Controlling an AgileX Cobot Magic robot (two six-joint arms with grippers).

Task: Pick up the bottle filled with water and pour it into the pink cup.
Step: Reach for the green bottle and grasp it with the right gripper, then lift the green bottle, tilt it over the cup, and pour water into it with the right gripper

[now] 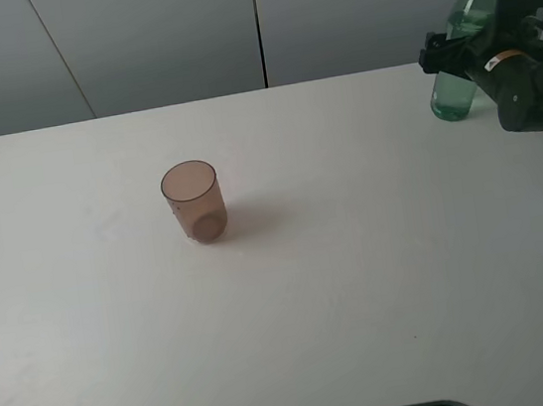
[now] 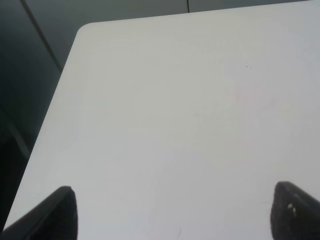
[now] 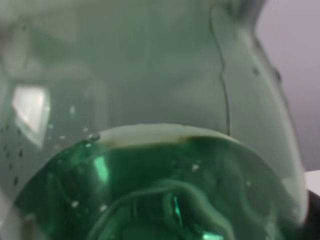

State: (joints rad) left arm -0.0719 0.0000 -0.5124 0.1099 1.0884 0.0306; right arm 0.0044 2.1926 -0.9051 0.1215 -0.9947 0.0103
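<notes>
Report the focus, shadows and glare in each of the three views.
Exterior high: sharp and evenly lit; the pink cup throws a soft shadow to its right on the table. Left wrist: bright, nearly washed-out table, with the left arm's fingers blurred and dark. Right wrist: the bottle fills the frame out of focus, with a pale glare patch.

A white table stands before grey wall panels.

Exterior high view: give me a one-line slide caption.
Right claw grips the tilted green bottle at the table's far right; the pink cup stands upright, apart.
</notes>
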